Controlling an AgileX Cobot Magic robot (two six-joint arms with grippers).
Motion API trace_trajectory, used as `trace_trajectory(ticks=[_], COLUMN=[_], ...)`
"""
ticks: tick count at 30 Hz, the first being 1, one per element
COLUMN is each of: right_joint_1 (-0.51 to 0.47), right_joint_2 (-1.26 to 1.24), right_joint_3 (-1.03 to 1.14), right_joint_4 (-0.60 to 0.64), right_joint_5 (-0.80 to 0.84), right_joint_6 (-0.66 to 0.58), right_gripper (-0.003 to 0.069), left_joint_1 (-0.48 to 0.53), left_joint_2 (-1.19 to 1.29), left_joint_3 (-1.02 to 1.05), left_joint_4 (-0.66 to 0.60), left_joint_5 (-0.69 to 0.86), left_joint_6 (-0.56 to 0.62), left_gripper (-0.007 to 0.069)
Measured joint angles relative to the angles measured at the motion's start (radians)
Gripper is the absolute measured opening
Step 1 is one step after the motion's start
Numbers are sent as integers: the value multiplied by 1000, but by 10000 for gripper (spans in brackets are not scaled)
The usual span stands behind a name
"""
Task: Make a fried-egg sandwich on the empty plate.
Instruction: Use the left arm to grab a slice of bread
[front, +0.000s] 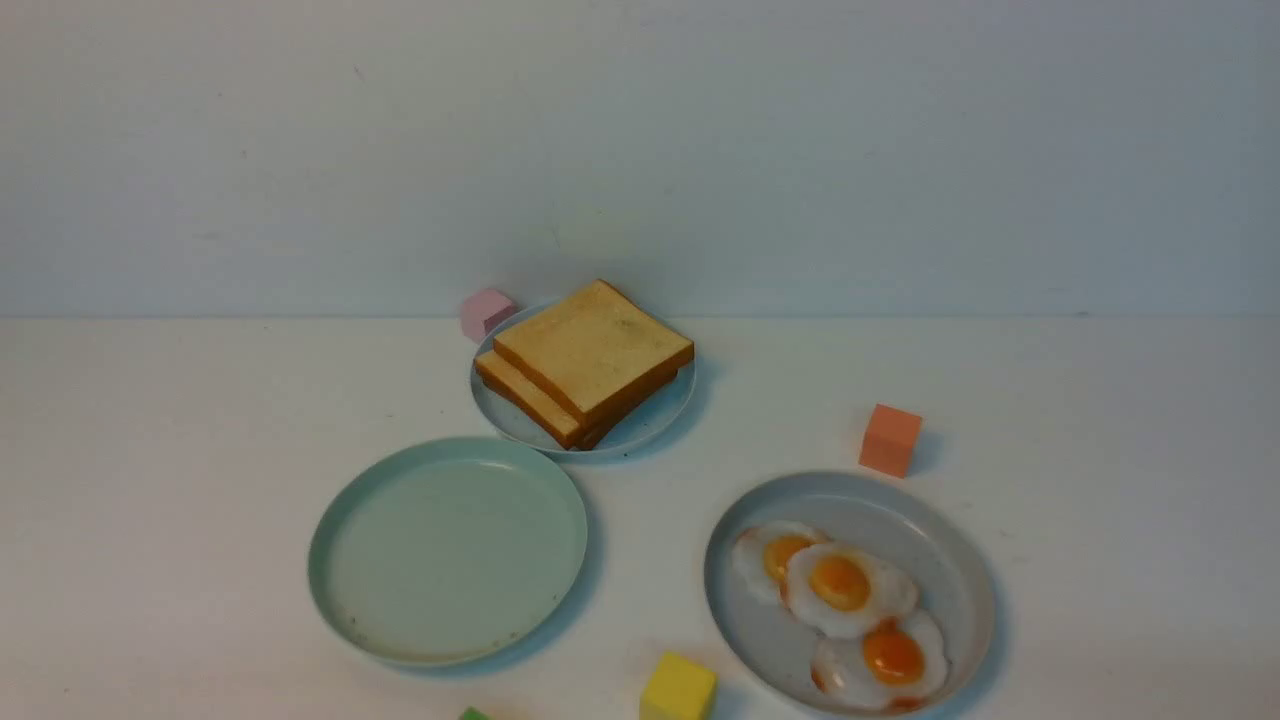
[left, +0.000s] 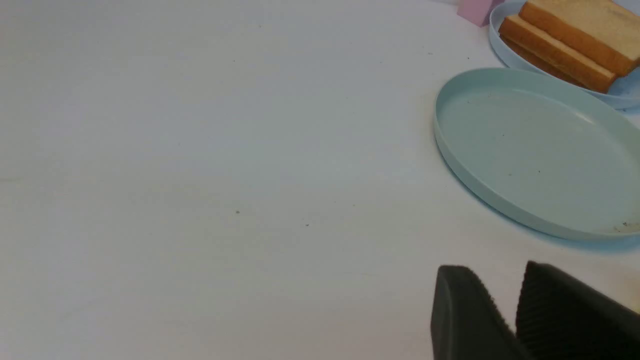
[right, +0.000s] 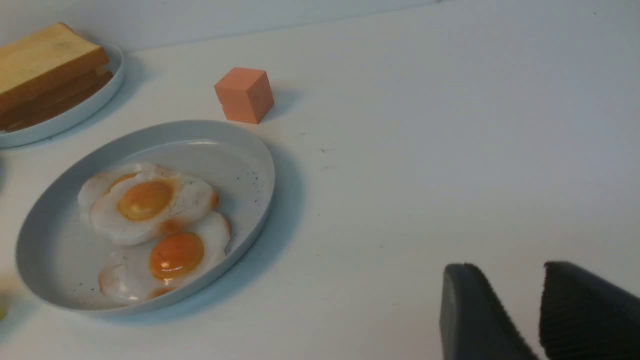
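Clearly the plate (front: 450, 550) lies bare on the counter (front: 150, 450), free for stacking. Just behind it the toast (front: 595, 355) waits on a blue plate (front: 660, 420); to its right three eggs (front: 840, 585) overlap on a grey plate (front: 940, 530). Left claw (left: 502, 285), near it, and right claw (right: 515, 280), well apart from it, both stand partly open and empty.

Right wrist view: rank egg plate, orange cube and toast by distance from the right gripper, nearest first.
1. Egg plate: nearest the right gripper, mid-table.
2. Orange cube: just behind that plate's far rim.
3. Toast: farthest, at the back by the wall.
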Motion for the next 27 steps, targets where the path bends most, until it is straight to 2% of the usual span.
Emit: trace_trajectory(ticks=[21,23,27], right_joint_1=[0,0,0], right_joint_2=[0,0,0], right_joint_3=[0,0,0], right_joint_4=[0,0,0], right_joint_5=[0,0,0], right_joint_6=[0,0,0], right_gripper=[238,238,238], left_joint_1=[0,0,0], left_joint_2=[0,0,0], left_joint_3=[0,0,0], left_joint_4=[-9,-41,-260], left_joint_5=[-23,-78,-264], left_joint_6=[-6,-26,-157], left_gripper=[197,197,200])
